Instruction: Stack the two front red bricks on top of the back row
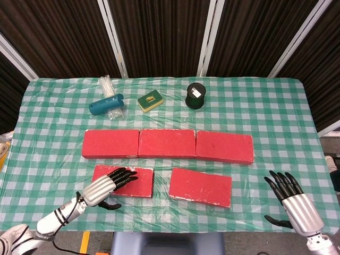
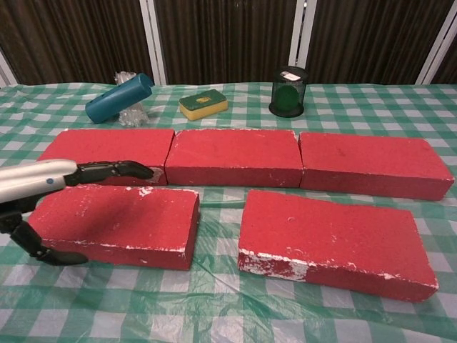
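Three red bricks (image 1: pixel 167 143) (image 2: pixel 233 156) lie end to end as the back row. In front of them lie two more: the front left brick (image 1: pixel 135 183) (image 2: pixel 128 221) and the front right brick (image 1: pixel 201 186) (image 2: pixel 332 239). My left hand (image 1: pixel 106 186) (image 2: pixel 50 182) hovers over the front left brick's left end, fingers stretched over its top and thumb (image 2: pixel 43 249) down by the near side; nothing is gripped. My right hand (image 1: pixel 292 199) stays open at the table's front right, well clear of the bricks, and shows only in the head view.
Behind the bricks stand a teal cylinder (image 1: pixel 106 104) with clear plastic items, a yellow-green sponge (image 1: pixel 150 100) and a dark green jar (image 1: pixel 195 96). The green checked cloth (image 1: pixel 265 117) covers the whole table; its front edge runs just below the front bricks.
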Available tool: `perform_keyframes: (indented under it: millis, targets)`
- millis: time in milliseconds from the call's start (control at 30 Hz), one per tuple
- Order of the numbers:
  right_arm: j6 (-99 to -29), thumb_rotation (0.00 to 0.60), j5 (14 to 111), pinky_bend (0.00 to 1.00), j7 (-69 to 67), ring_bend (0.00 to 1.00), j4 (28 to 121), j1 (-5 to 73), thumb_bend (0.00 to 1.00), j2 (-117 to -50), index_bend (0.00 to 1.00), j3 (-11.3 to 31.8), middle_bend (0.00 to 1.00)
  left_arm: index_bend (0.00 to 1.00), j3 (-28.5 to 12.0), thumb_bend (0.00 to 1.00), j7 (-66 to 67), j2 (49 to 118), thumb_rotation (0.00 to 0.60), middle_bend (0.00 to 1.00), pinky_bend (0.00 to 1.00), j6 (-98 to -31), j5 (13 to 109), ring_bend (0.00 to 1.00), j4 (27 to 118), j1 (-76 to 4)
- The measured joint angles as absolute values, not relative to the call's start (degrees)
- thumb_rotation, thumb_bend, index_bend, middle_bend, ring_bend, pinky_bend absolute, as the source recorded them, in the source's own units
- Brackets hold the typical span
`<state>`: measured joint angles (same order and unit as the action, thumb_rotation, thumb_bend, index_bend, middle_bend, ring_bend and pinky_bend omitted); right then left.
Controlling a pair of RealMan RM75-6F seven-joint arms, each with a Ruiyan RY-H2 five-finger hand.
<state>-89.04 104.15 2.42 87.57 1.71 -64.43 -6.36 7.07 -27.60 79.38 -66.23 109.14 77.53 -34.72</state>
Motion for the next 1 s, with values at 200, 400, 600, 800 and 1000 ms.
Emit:
perform_keyframes:
  millis: [200,400,600,800,1000]
  targets:
    - [-88.2,0.539,103.5,0.0,2.4,0.0,87.8,2.0,0.15,-64.3,0.0,-6.3,0.0,0.0,6.8,0.24,-27.1,81.7,0.6,0.0,0.0,-62.5,106.6,0.0,75.9,-37.3]
    - [-87.4,0.538,103.0,0.0,2.4,0.0,88.0,2.3,0.15,-64.1,0.0,-6.3,0.0,0.0,6.7,0.24,-27.7,83.5,0.6,0.0,0.0,-60.1,104.6,0.0,72.6,-39.0]
    - [-86.9,0.54,102.4,0.0,2.6,0.0,88.3,2.5,0.15,-64.2,0.0,-6.1,0.0,0.0,7.2,0.24,-29.1,84.0,0.6,0.0,0.0,-58.5,103.0,0.0,70.5,-40.3]
    - [-86.5,0.538,102.1,0.0,3.0,0.0,88.4,2.6,0.15,-64.3,0.0,-6.0,0.0,0.0,8.0,0.24,-30.1,84.1,0.6,0.0,0.0,-57.6,101.9,0.0,69.3,-40.8]
    - [-86.2,0.538,101.9,0.0,3.3,0.0,88.6,2.7,0.15,-64.4,0.0,-6.1,0.0,0.0,8.2,0.24,-30.0,84.6,0.6,0.0,0.16,-57.5,101.1,0.03,67.9,-40.9]
